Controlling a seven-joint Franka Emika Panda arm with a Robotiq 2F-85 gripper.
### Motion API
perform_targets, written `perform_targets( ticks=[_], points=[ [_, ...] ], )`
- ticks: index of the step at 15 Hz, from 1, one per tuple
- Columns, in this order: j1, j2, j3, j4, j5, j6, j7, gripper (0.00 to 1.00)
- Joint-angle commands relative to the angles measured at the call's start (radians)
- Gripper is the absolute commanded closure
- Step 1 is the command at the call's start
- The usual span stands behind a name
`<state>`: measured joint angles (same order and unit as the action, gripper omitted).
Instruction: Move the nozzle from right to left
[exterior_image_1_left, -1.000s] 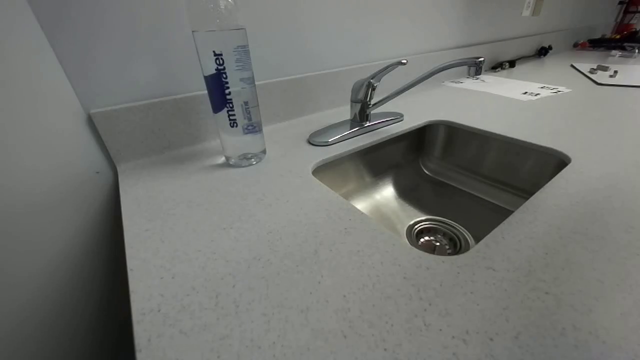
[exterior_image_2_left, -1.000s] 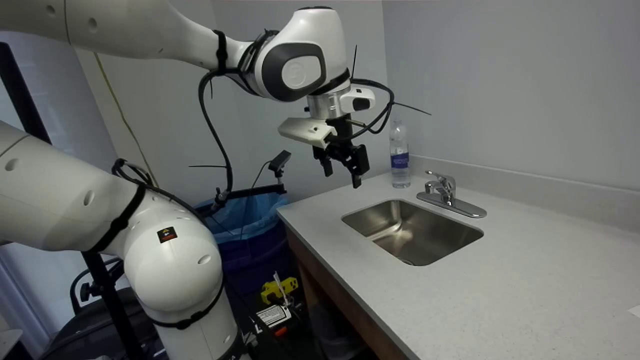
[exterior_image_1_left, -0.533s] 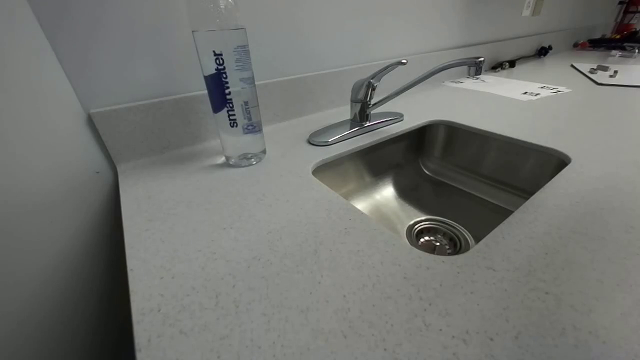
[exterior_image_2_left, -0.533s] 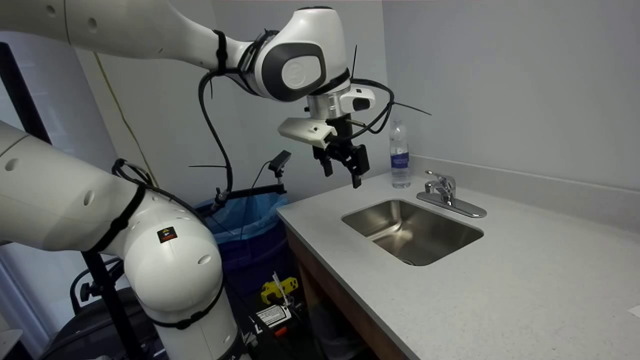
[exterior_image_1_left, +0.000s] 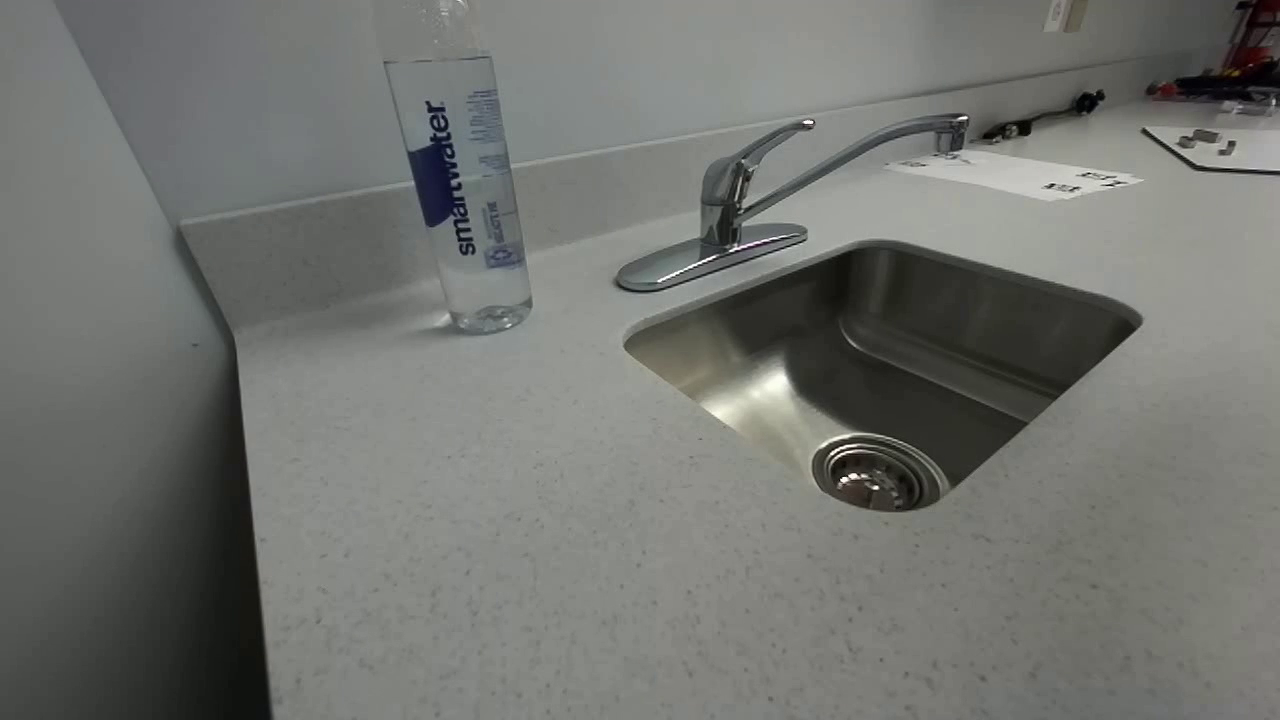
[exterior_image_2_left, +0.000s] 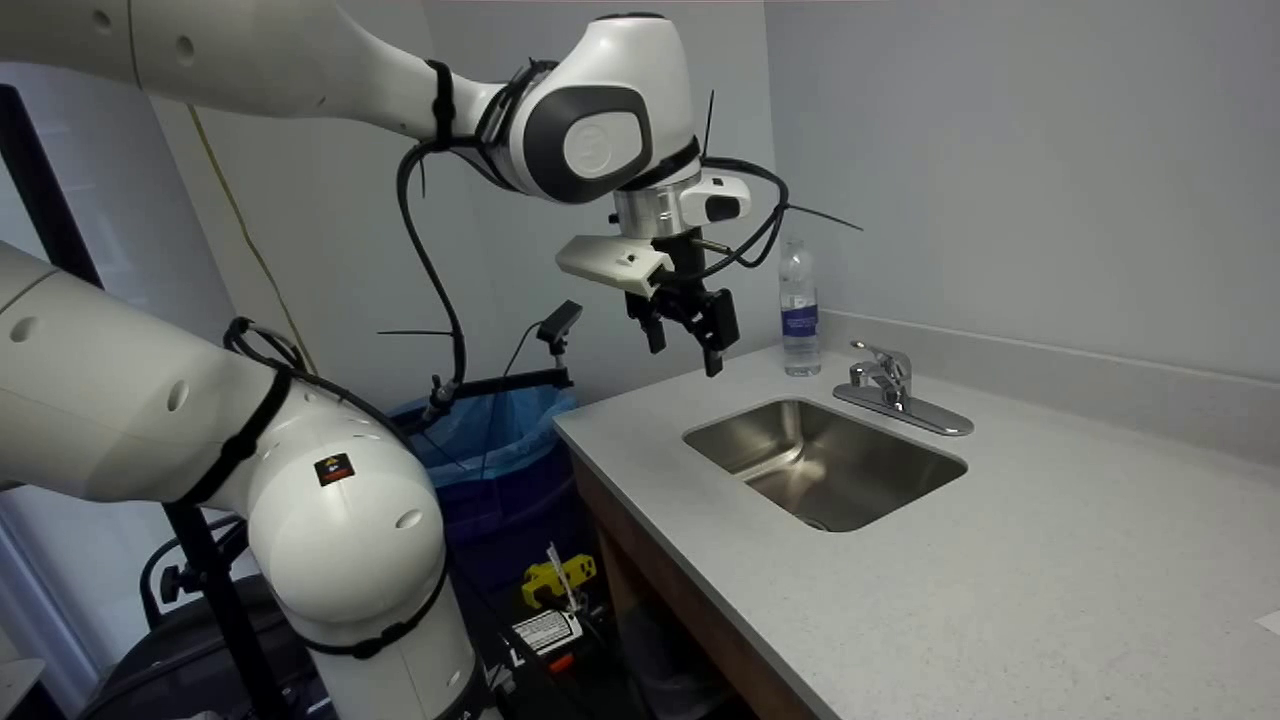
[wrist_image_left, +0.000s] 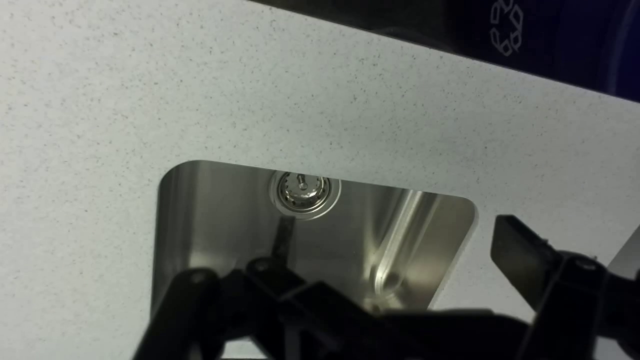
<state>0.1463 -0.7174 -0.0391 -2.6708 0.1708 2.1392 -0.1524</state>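
Hanging splayed, your claw (exterior_image_2_left: 685, 357) is gripping nothing; nozzle (exterior_image_1_left: 850, 154) is jutting below and wallward of it. With wrist view missing the nozzle, you are risking bumping the lever handle (exterior_image_1_left: 775, 142) on approach.

Smartwater btl (exterior_image_1_left: 460, 170) on ctr (exterior_image_1_left: 600, 520), mtl sink (exterior_image_1_left: 895, 375)

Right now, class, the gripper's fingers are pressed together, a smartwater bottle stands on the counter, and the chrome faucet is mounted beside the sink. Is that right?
Not quite: the wrist view shows the fingers of the gripper spread apart, not pressed together. The rest holds: a smartwater bottle stands on the counter, and the chrome faucet is mounted beside the sink.
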Motion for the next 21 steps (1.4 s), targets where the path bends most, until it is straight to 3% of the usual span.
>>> perform_targets(
  ticks=[1, 4, 5, 7, 12, 13, 16, 21],
  points=[
    [-0.009, 0.001, 0.008, 0.004, 0.001, -0.011, -0.002, 0.00],
    [-0.017, 0.004, 0.016, 0.011, -0.012, -0.035, 0.013, 0.00],
    [0.011, 0.201, 0.045, 0.166, 0.009, 0.013, 0.043, 0.00],
    [0.003, 0.252, 0.057, 0.219, -0.001, 0.017, 0.056, 0.00],
    [-0.010, 0.528, 0.092, 0.491, -0.046, 0.011, 0.112, 0.00],
    [-0.010, 0.390, 0.086, 0.352, -0.015, 0.019, 0.075, 0.00],
    [-0.014, 0.510, 0.095, 0.457, -0.026, 0.019, 0.089, 0.00],
    [-0.015, 0.528, 0.096, 0.477, -0.027, 0.018, 0.089, 0.00]
  ],
)
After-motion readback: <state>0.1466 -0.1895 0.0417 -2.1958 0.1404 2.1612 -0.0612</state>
